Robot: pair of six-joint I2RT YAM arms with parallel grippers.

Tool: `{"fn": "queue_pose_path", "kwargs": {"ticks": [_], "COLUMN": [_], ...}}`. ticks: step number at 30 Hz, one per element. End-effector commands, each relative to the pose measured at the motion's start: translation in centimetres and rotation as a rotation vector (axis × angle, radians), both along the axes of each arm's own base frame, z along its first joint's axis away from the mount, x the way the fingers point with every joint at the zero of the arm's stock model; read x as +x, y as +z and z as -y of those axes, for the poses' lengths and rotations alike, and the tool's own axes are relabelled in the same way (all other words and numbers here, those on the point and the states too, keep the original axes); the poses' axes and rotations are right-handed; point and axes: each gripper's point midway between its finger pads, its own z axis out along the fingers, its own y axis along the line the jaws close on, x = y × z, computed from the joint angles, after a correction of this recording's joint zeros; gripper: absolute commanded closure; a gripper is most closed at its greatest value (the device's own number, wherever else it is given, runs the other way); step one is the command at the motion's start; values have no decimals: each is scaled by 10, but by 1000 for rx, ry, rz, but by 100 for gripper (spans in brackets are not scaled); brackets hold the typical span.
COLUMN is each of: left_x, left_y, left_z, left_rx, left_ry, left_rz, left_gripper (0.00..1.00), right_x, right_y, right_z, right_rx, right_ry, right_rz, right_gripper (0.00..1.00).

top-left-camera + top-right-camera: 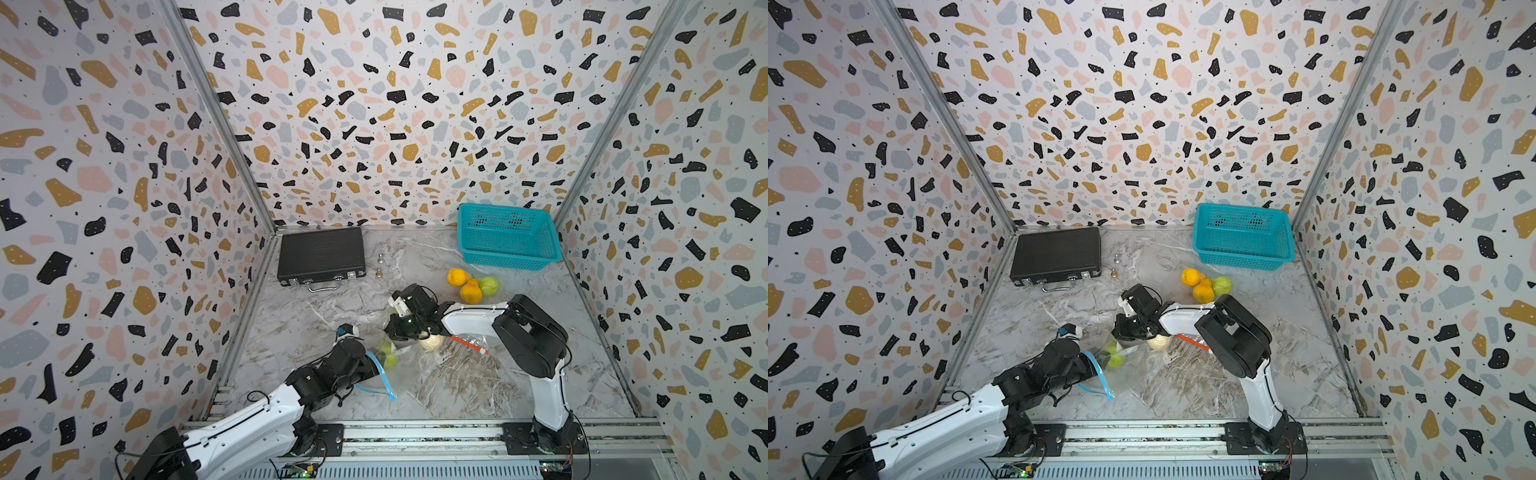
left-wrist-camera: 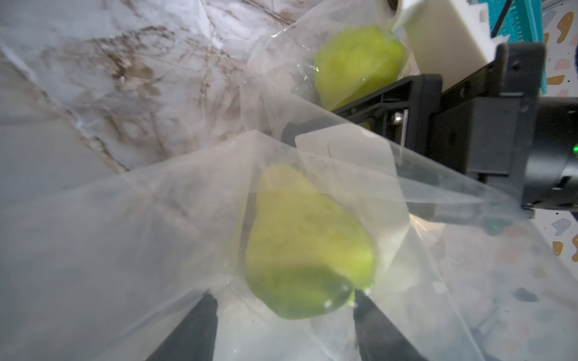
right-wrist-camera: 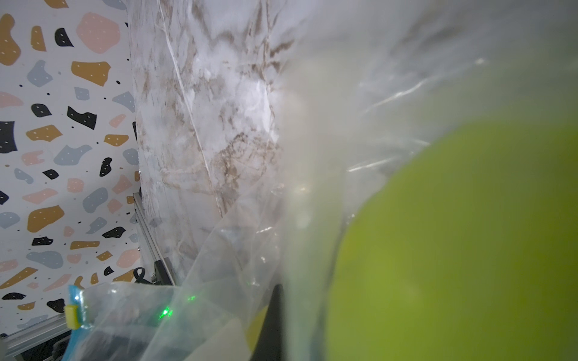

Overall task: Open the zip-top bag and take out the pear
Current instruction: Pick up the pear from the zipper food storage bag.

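Loose bag [image 2: 156, 237] shrouds pear [image 2: 306, 250]; front tabletop [image 1: 478, 386] free.

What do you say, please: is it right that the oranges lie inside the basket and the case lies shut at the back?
Not quite. The oranges lie on the table just outside the basket, not inside it, as both top views show. The case does lie shut at the back.

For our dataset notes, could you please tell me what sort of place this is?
Probably a lab robot cell: patterned panels enclose a marbled tabletop, and the left arm and right arm stand on an aluminium rail.
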Motion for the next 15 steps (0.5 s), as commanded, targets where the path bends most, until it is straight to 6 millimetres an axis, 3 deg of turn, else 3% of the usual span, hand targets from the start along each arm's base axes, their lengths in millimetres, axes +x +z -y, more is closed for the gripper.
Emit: {"fn": "queue_pose_path", "kwargs": {"ticks": [1, 15], "left_x": [12, 21], "left_y": [23, 0], "left_z": [15, 22], "left_rx": [-16, 93], "left_ry": [-37, -73], "left_rz": [58, 22], "left_gripper": [31, 31], "right_x": [-14, -18], "right_y": [-35, -42], "right_z": [16, 19], "right_rx": [-82, -67], "right_ry": [-9, -21], "right_rz": [-97, -112], "right_gripper": [100, 100]}}
